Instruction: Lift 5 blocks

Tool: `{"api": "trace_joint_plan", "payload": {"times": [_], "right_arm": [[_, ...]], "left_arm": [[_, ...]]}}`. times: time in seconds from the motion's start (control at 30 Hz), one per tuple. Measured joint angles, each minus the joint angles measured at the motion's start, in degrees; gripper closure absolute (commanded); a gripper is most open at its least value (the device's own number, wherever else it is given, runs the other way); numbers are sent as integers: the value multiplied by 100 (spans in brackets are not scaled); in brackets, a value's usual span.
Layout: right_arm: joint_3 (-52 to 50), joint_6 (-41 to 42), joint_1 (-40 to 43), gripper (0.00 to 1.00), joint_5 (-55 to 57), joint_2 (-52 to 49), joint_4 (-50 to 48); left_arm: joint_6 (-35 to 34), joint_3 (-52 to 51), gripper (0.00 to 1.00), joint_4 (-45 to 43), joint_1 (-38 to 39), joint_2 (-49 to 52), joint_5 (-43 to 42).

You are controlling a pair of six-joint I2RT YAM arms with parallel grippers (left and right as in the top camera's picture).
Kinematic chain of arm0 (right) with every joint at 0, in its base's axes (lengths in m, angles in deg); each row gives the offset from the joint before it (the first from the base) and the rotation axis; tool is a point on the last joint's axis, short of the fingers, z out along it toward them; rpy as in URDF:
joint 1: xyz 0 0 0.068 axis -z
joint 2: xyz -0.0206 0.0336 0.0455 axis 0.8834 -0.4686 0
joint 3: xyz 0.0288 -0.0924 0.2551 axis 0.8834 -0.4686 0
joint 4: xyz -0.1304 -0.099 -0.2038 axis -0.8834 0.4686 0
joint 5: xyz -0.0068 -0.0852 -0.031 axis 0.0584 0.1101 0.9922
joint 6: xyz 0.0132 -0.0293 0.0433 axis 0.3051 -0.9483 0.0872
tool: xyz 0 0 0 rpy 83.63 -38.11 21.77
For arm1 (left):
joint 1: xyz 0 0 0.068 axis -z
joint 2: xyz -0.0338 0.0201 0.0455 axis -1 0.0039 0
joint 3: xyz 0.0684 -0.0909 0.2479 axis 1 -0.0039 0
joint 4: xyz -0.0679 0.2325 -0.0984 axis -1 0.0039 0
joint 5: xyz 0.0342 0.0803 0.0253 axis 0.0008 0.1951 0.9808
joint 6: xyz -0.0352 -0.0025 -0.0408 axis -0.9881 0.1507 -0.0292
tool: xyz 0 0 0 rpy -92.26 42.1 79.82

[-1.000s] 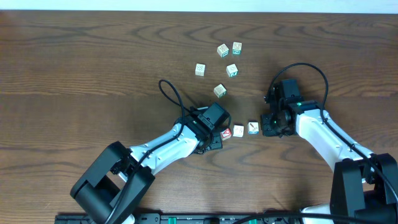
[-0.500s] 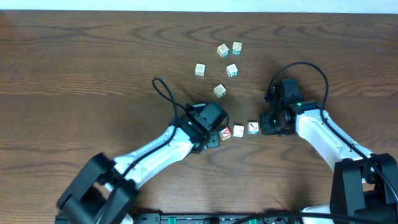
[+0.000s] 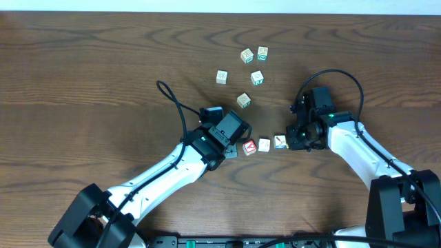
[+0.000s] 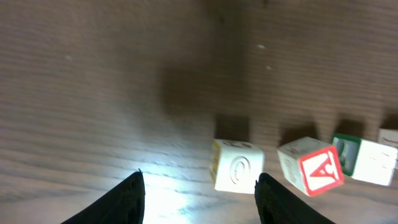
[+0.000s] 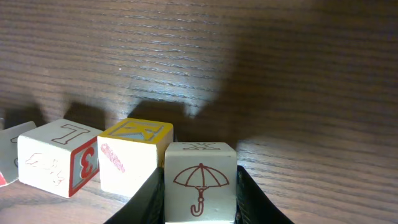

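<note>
Right gripper point(image 5: 200, 206) is pinched narrow on the umbrella block point(image 5: 200, 175), which ends a short row, with the yellow-topped block point(image 5: 134, 158) right against it. Left gripper point(image 4: 200, 194) hangs with jaws wide at the other end. The circle-print block point(image 4: 236, 165) and red A block point(image 4: 313, 168) sit just ahead, probably its target. Can't tell if the umbrella one's off the table point(image 3: 83, 69).

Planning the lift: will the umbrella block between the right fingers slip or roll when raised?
Probably rigid: the umbrella block looks like wood. Flat faces against the fingers should resist rolling. Smooth finish might slip slightly.
</note>
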Motion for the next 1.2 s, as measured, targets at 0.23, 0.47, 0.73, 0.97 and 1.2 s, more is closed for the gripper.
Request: {"api": "trace_joint_plan", "payload": {"times": [0.23, 0.47, 0.73, 0.97, 1.2], "right_arm": [[-2, 7, -26, 98, -52, 0, 0], [-2, 138, -103, 98, -74, 0, 0], [-2, 160, -402, 96, -101, 0, -9], [-2, 160, -476, 96, -98, 0, -11], [-2, 160, -479, 94, -101, 0, -7]], "left_arm": [[420, 0, 42, 15, -197, 0, 308], [566, 0, 42, 15, -258, 7, 520], [636, 0, 42, 15, -258, 352, 542], [649, -2, 42, 15, -258, 520, 542], [601, -2, 42, 15, -258, 520, 540]]}}
